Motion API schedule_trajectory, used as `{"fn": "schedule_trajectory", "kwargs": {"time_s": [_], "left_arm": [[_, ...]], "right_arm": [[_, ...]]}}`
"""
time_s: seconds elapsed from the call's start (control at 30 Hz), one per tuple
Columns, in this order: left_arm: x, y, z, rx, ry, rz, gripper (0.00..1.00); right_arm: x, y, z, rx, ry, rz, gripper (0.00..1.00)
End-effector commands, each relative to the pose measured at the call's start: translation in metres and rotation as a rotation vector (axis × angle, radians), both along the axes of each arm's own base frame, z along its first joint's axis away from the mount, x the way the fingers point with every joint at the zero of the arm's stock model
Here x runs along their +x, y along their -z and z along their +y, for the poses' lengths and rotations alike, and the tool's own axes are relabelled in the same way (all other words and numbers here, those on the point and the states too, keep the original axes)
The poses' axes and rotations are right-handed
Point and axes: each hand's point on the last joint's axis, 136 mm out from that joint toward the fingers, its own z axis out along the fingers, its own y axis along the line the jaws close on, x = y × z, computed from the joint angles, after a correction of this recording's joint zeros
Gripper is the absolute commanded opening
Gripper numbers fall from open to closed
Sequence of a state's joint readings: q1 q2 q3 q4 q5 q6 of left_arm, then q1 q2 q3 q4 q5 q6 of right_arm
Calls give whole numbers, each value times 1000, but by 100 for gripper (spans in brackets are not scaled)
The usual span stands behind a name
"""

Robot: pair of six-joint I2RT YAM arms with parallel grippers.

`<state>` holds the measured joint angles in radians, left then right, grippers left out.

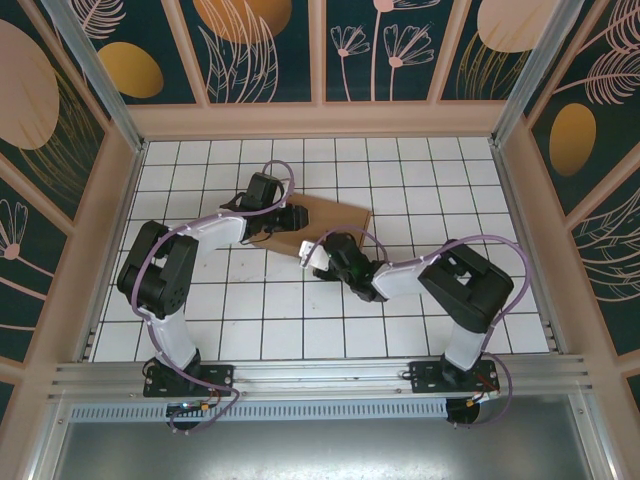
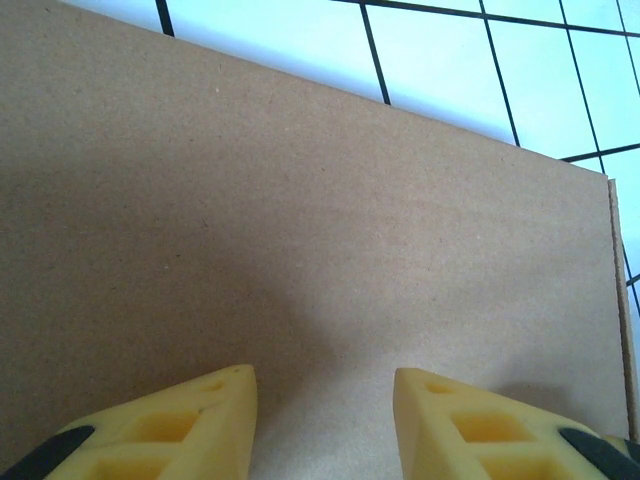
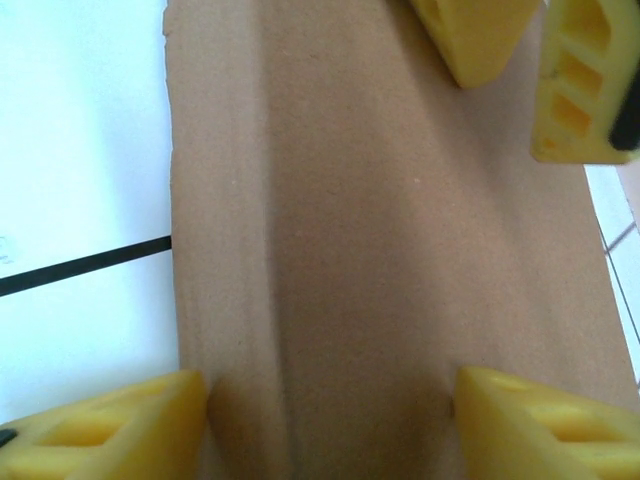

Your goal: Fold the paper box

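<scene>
The paper box (image 1: 335,222) is a flat brown cardboard piece lying on the white tiled table, slightly left of centre. My left gripper (image 1: 296,217) is over the box's left end. In the left wrist view its yellow fingers (image 2: 215,410) stand apart just above plain cardboard (image 2: 300,200), nothing between them. My right gripper (image 1: 318,250) is at the box's near edge. In the right wrist view its fingertips (image 3: 120,420) are spread wide over the cardboard (image 3: 350,250), beside a lengthwise crease. The left gripper's fingers (image 3: 480,35) show at the top there.
The tiled table (image 1: 420,180) is walled by wooden panels on the left, back and right. Both arms bend inward from their bases at the near edge, and their wrists lie close together over the box. Bare tile lies right of the box.
</scene>
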<state>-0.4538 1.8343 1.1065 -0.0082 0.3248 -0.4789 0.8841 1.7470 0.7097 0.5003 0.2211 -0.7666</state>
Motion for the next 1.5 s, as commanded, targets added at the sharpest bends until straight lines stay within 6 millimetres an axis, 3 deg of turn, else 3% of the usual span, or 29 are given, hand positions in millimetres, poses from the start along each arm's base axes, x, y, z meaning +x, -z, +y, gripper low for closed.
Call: {"fn": "schedule_trajectory", "kwargs": {"time_s": [0.0, 0.13, 0.23, 0.33, 0.4, 0.43, 0.47, 0.5, 0.63, 0.8, 1.07, 1.23, 1.47], "left_arm": [[-5, -17, 9, 18, -19, -22, 47], [5, -73, 20, -4, -86, -134, 48], [2, -110, 22, -62, -115, -187, 50], [-10, -125, 22, -139, -137, -165, 50], [-24, -121, 20, -201, -156, -120, 50], [-32, -117, 19, -221, -161, -98, 50], [-42, -106, 18, -227, -171, -69, 50], [-52, -96, 18, -227, -180, -39, 50], [-84, -60, 25, -278, -236, 65, 54], [-98, -29, 35, -284, -293, 121, 63], [-87, -14, 34, -292, -330, 126, 67], [-79, 1, 27, -294, -335, 168, 69], [-75, 22, 29, -272, -361, 224, 79]], "right_arm": [[-9, -39, 9, 167, -41, 34, 74], [-18, -96, 15, 389, -84, 77, 76], [-9, -133, 3, 601, -52, 170, 75], [16, -163, -24, 821, 51, 244, 71], [44, -170, -45, 917, 172, 279, 64], [53, -168, -46, 927, 222, 303, 61], [74, -156, -63, 921, 331, 323, 58], [88, -148, -68, 901, 386, 340, 58], [124, -111, -77, 799, 527, 361, 65], [163, -68, -76, 702, 694, 512, 73], [161, -23, -68, 579, 695, 603, 76], [143, 1, -66, 531, 702, 673, 74], [108, 25, -72, 496, 750, 782, 69]]}}
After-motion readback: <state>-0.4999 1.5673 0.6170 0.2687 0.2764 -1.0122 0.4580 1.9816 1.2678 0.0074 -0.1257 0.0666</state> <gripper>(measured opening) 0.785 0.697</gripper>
